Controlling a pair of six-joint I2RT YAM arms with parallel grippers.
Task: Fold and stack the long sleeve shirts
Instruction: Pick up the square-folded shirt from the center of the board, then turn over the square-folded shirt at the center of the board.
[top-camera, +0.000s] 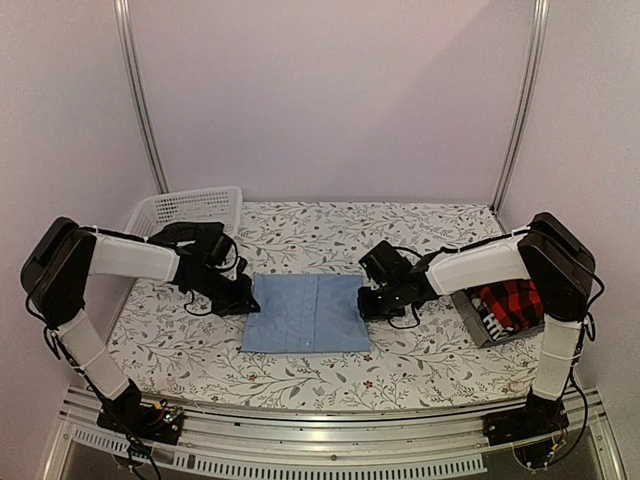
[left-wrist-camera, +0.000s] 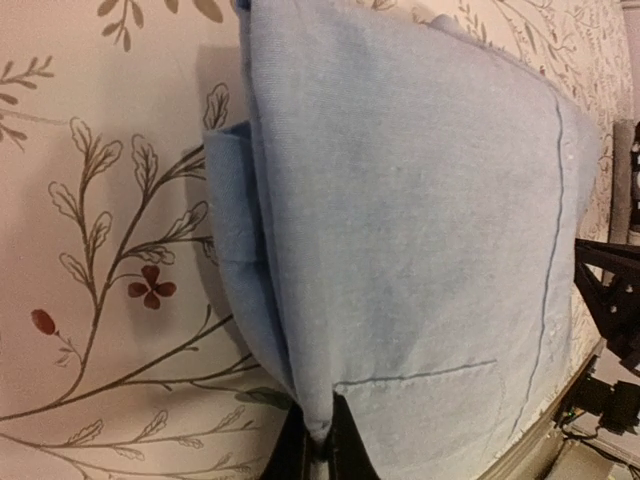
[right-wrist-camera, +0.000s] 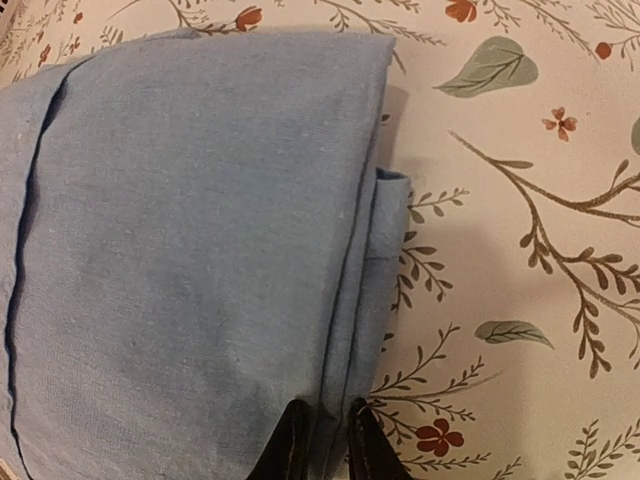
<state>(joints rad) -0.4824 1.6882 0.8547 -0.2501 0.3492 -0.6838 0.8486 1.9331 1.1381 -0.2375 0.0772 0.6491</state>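
**Two grippers sit at opposite edges of the folded blue shirt**

Two containers are in view: the white lattice basket (top-camera: 190, 208) at the table's far-left corner, well apart from every shirt, and a grey bin on the right. You can't read the basket's inside well from the top view. Off to your right, the plaid shirt (top-camera: 512, 298) lies in the grey bin (top-camera: 480, 318). That bin sits by the table's right edge, partly under the right arm.

The light blue shirt (top-camera: 305, 313) lies flat mid-table as a rough rectangle, between the two arms. The left gripper (left-wrist-camera: 320, 425) sits at its left edge, fingers pressed together on the cloth. The right gripper (right-wrist-camera: 327, 410) sits at its right edge, fingers slightly open at the folded hem. In both wrist views a lower layer sticks out just past the top fold.

Bare table (top-camera: 420, 360) shows on all sides of the blue shirt. You have a wide strip toward the far wall and a narrower one toward the near rail. There is also open surface between the shirt and the bin on the right.

The blue cloth is a soft, fine weave with a stitched seam line and rounded fold corners. The table cover is pale with printed leaves, stems and small red flowers. The basket is rigid plastic grid.
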